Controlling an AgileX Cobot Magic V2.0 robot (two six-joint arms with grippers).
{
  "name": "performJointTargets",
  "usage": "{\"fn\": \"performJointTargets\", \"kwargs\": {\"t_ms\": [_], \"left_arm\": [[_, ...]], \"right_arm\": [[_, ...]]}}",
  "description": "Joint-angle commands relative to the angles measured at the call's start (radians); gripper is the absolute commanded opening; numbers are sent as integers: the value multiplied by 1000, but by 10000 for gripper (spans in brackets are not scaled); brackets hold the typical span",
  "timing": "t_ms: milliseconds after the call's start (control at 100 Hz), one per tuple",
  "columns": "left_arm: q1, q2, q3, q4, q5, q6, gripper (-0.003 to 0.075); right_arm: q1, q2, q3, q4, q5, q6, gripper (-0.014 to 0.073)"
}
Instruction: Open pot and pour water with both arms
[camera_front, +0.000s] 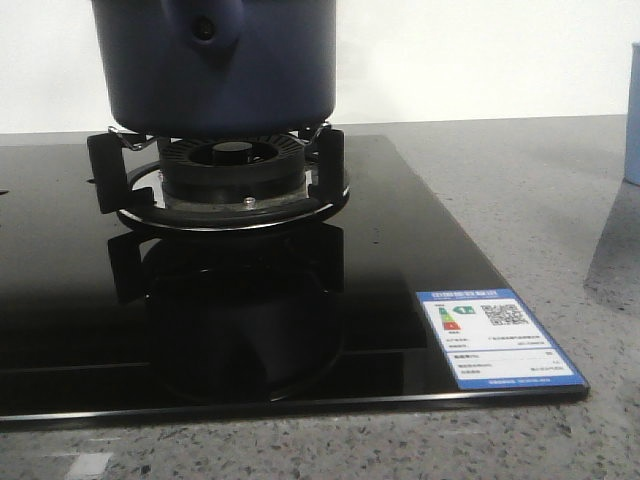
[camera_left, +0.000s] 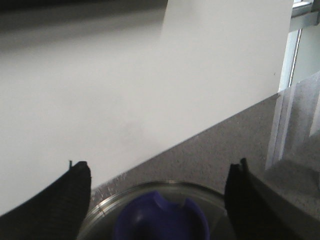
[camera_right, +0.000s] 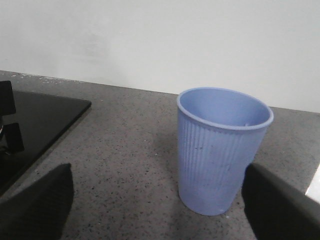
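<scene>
energy label on cooktop, text illegible

Low front camera close to pot; wrists overlook counter.

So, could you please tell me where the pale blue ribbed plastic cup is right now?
The pale blue ribbed plastic cup stands upright on the grey speckled countertop, right of the black glass hob, just ahead of the open right gripper.

A black glass stove lies on the speckled grey desk, its burner ringed by a black pot stand. An energy label sits on the stove's near right corner. Far right, a white wall rises behind the desk.
</scene>
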Motion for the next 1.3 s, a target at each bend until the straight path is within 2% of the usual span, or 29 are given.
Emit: {"fn": "performJointTargets", "kwargs": {"t_ms": [0, 40, 90, 190, 240, 360, 550, 730, 860, 980, 1290], "left_arm": [[15, -87, -35, 30, -51, -2, 380], [37, -113, -35, 30, -41, -2, 316], [71, -140, -35, 30, -24, -2, 198], [153, -186, -35, 30, 25, -2, -19], [196, -206, -33, 30, 53, -2, -20], [292, -263, -7, 30, 84, -2, -20], [392, -387, 110, 24, 15, -2, -20], [401, -562, 303, 21, -109, -2, -20], [401, -707, 467, -5, -160, -2, -20], [401, -834, 601, -27, -161, -2, -20], [401, -1118, 855, -95, -148, -2, -20]], "right_arm": [[2, -9, -23, 21, -96, 0, 508], [2, -9, -23, 21, -117, 0, 440], [2, -9, -23, 21, -161, 0, 326], [2, -9, -23, 21, -247, 0, 41], [2, -9, -27, 21, -273, 0, -81], [2, -9, -59, 21, -238, 69, -61], [2, -22, -139, 21, -160, 223, -61], [2, -133, -145, 21, -171, 234, -61], [2, -274, -111, 17, -115, 234, -61], [2, -414, -45, -28, -7, 236, -61], [2, -710, 149, -34, 117, 240, -61]]}}
